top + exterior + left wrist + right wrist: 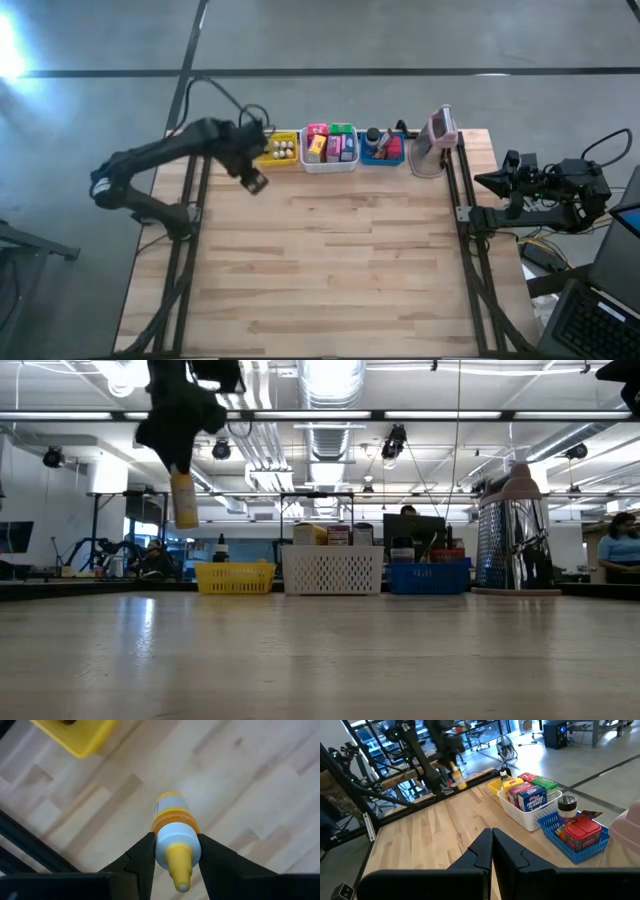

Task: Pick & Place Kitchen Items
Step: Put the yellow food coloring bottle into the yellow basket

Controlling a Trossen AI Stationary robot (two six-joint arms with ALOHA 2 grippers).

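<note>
A small yellow bottle with an orange collar, a white cap and a yellow nozzle hangs high over the table's far left part, just in front of the yellow bin. My left gripper is shut on it from above. In the low view the bottle hangs well above the tabletop. More kitchen items fill the white bin and the blue bin. My right gripper is shut, holds nothing and waits off the table's right edge. My left gripper pinches the bottle's white cap between its two fingers, one on each side. The fingers point steeply down from above. The bottle hangs upright below them, nozzle up, lifted clear of the table.
The three bins stand in a row along the far edge, with a pink-topped metal grater at their right. Dark frame rails run along both table sides. The wide wooden tabletop stretches toward the near edge.
</note>
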